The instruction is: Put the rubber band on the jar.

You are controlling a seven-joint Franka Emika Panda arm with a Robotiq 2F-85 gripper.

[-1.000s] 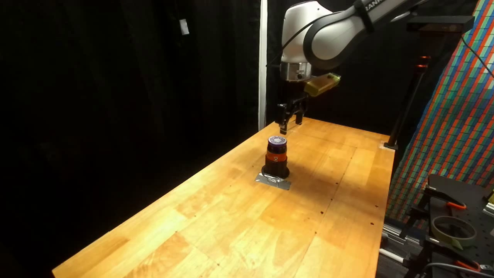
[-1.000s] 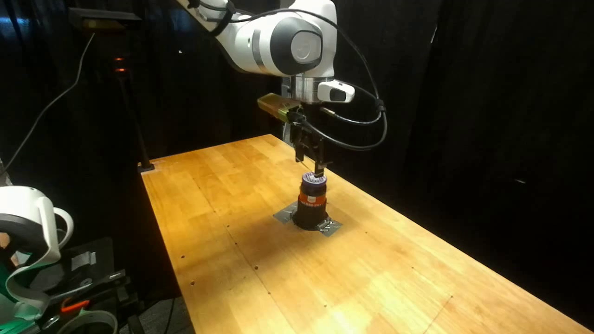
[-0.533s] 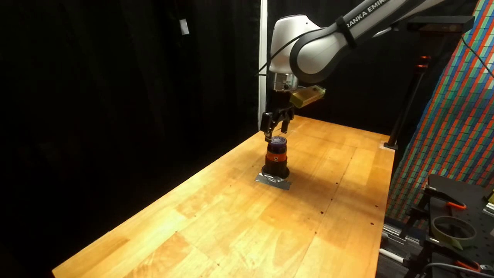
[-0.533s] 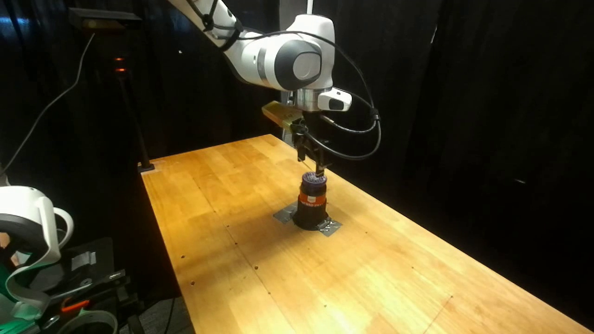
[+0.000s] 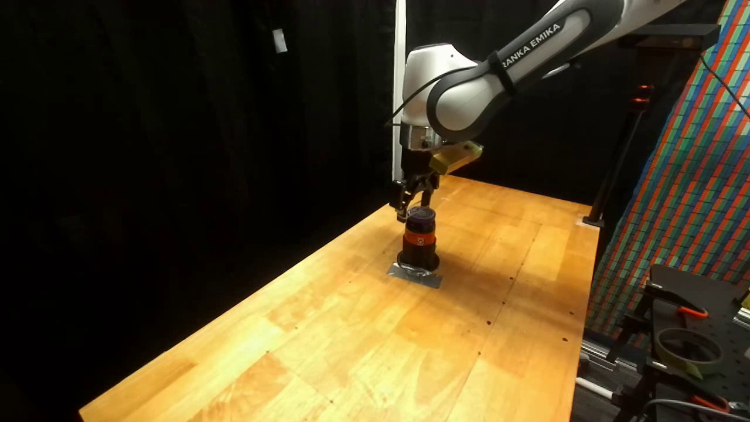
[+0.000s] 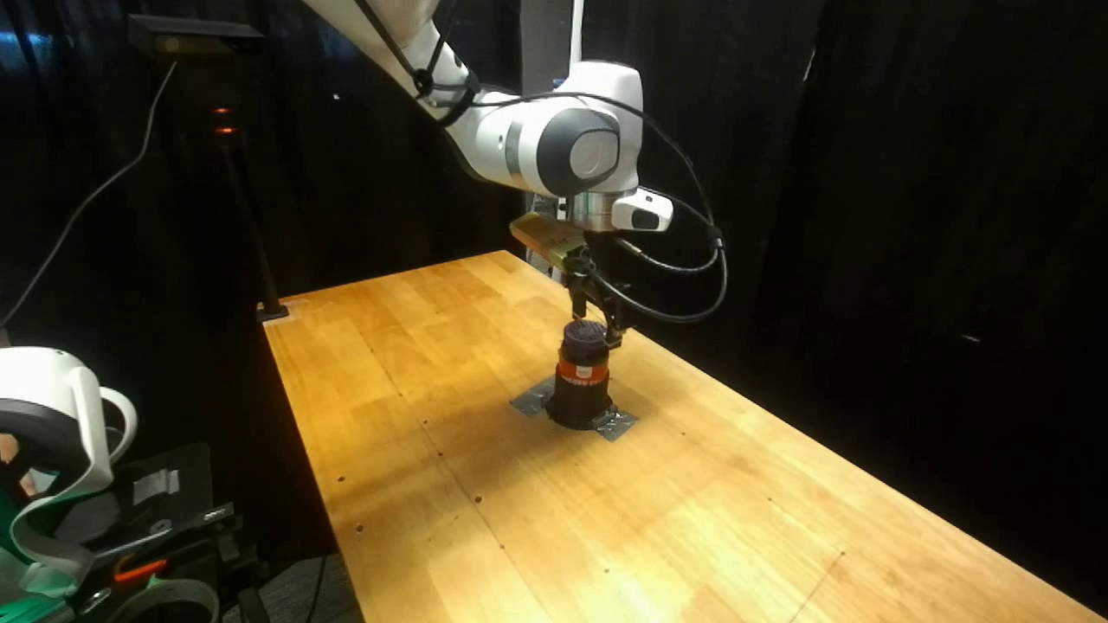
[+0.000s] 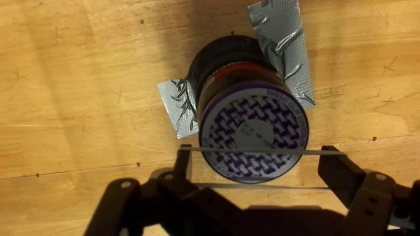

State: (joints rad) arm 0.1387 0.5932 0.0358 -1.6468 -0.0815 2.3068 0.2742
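The jar (image 5: 420, 238) stands upright on the table in both exterior views (image 6: 582, 370), with a dark body, an orange-red label and a purple-rimmed patterned lid. In the wrist view the jar's lid (image 7: 254, 131) shows large in the middle. My gripper (image 7: 258, 150) is open, its two fingers apart. A thin pale rubber band (image 7: 254, 150) is stretched around both fingers. One strand crosses over the lid; the other passes by the lid's lower edge. In the exterior views the gripper (image 5: 413, 210) (image 6: 597, 327) is low over the lid; one fingertip overlaps its side.
The jar sits in a black round base, fixed to the wooden table (image 5: 375, 351) by grey tape (image 7: 285, 49) on two sides. A dark post (image 5: 615, 152) stands at the table's far corner. A cart with a tape roll (image 5: 689, 350) is beside the table.
My gripper has come down to the jar's lid, moving left and down in an exterior view. It stays open with the band stretched. The jar has not moved.
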